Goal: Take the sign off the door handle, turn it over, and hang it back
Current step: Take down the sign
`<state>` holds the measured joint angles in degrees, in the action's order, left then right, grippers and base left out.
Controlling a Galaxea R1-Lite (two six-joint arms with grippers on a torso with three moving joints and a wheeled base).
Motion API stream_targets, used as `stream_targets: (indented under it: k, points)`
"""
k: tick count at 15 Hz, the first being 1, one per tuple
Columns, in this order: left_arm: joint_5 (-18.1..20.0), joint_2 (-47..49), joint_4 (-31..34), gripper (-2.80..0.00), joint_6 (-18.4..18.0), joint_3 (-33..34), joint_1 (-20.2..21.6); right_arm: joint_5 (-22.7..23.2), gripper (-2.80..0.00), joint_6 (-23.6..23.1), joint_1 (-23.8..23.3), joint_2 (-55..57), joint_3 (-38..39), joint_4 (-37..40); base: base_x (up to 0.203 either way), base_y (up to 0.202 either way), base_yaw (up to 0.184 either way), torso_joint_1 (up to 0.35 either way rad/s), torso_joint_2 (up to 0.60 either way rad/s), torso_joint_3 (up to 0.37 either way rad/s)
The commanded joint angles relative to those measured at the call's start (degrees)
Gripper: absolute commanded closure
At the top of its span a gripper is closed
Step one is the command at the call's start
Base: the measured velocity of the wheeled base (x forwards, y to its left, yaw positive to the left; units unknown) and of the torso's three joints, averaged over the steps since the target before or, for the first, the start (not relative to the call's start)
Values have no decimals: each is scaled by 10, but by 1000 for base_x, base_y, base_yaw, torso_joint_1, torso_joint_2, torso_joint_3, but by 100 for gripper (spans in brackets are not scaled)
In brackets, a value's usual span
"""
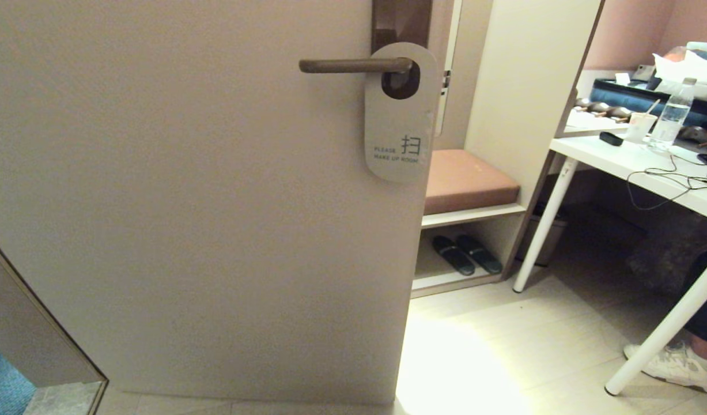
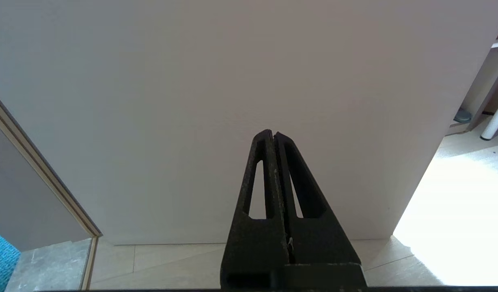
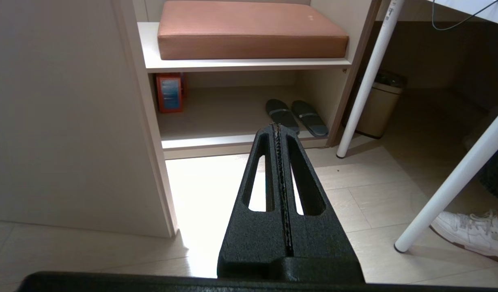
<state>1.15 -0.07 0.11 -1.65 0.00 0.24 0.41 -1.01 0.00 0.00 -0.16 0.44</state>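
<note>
Nothing has been started: the sign (image 1: 399, 115) hangs on the door handle (image 1: 353, 65), threaded by its round hole at the end of the lever nearest the dark backplate (image 1: 400, 22), with the pale grey "PLEASE MAKE UP ROOM" face outward. It lies flat against the door (image 1: 203, 219), its lower end below the handle and close to the door's free edge.

Neither arm shows in the head view. The left gripper (image 2: 274, 134) is pressed fully together and empty, pointing at the bare lower part of the door, well below the handle. The right gripper (image 3: 277, 127) is likewise closed on nothing, aimed past the door's edge toward the shelf unit (image 3: 240, 65) and floor.

The first step, as I judge it, is the approach: one gripper must rise to the handle, spread its fingers and pinch the sign's lower end. The sign then has to slide along the lever to its free end, away from the backplate, before it can come off.

Beside the handle's side of the door stands the shelf unit, with a brown cushion (image 1: 468, 178) and a pair of dark slippers (image 1: 466, 253) beneath. Farther from the handle is a white table (image 1: 630, 158) carrying a water bottle (image 1: 671, 115) and a cup (image 1: 640, 127), with a person's white shoe (image 1: 673, 364) under it. None of these blocks the handle; the thin card lying flush on the door looks like the main difficulty.
</note>
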Motion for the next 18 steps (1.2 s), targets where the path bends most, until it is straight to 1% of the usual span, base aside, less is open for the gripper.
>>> stream_targets:
  k: [1, 6, 8, 18]
  points:
    - [0, 1, 0, 0, 0, 0, 0, 0, 0, 0, 0, 0, 0, 0, 0, 0, 0, 0, 0, 0]
    - [0, 1, 0, 0, 0, 0, 0, 0, 0, 0, 0, 0, 0, 0, 0, 0, 0, 0, 0, 0]
    - [0, 1, 0, 0, 0, 0, 0, 2, 0, -7, 0, 0, 0, 0, 0, 0, 0, 0, 0, 0]
    - [0, 1, 0, 0, 0, 0, 0, -2, 0, -4, 0, 0, -10, 7, 0, 0, 0, 0, 0, 0]
